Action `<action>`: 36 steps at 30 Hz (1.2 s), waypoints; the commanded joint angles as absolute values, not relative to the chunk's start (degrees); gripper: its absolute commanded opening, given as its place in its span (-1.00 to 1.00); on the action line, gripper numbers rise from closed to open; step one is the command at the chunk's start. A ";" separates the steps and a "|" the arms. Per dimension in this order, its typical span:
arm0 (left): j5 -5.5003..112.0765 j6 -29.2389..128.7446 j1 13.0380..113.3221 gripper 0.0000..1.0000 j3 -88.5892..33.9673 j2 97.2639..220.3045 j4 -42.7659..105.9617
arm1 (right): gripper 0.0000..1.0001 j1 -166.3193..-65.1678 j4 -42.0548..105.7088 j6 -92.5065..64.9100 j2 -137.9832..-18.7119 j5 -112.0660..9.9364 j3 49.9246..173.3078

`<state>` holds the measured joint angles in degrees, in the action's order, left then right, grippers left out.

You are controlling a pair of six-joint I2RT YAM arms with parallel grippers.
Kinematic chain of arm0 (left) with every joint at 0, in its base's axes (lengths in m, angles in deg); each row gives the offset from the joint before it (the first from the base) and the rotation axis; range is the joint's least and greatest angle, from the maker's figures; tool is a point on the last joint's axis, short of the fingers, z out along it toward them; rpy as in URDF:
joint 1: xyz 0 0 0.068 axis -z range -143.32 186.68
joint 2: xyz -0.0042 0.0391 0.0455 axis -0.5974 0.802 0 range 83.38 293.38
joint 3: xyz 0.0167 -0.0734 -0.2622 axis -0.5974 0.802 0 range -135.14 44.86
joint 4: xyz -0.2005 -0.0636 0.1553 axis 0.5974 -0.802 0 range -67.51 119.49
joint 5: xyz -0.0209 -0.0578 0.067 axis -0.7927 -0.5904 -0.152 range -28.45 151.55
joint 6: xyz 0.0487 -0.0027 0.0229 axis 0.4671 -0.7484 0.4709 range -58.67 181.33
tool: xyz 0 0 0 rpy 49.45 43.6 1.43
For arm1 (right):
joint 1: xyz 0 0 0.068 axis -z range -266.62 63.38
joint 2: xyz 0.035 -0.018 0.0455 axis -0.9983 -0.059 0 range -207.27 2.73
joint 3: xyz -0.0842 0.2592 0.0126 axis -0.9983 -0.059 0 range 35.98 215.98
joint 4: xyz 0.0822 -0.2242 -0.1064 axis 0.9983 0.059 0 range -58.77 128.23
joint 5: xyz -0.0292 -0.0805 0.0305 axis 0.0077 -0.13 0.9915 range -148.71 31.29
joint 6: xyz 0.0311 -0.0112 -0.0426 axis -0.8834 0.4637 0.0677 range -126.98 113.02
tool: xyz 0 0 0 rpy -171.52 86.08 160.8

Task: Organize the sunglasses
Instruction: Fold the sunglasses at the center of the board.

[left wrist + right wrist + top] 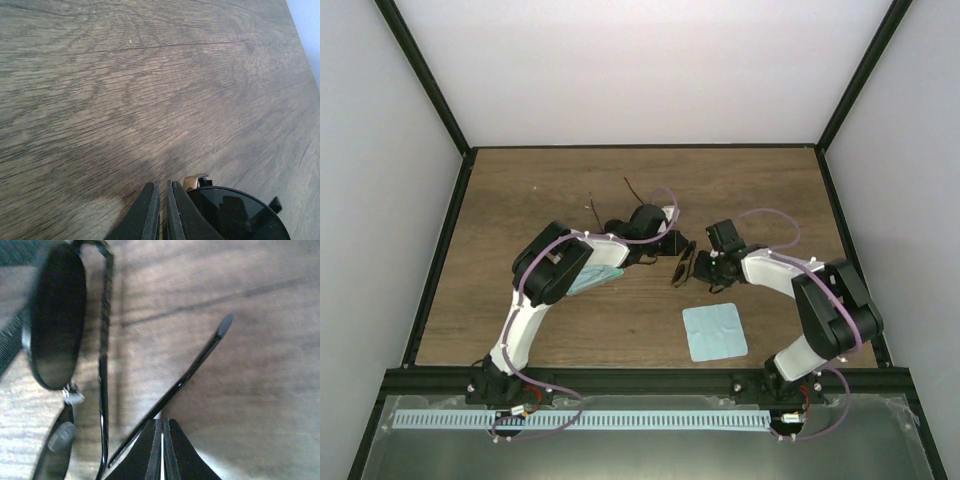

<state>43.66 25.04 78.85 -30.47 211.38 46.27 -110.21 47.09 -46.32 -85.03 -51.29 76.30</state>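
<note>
Nearly shut on nothing, left gripper (161, 186) sits just beside a lens of the sunglasses (235, 216), which lie near the middle of the surface (520, 190), one arm splayed. Right gripper (161, 423), closed too, flanks that arm, probably to nudge it folded.

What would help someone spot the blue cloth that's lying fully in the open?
On the wooden table, look at the near right part, just ahead of the base of the right arm. A light blue square cloth lies flat there in plain view. The other blue cloth is mostly hidden under the left arm, while this one is fully uncovered.
</note>
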 commanded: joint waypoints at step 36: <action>51.15 28.48 80.24 -0.68 -22.00 195.89 46.38 | -0.27 -109.64 35.82 -51.95 -71.59 -42.00 70.85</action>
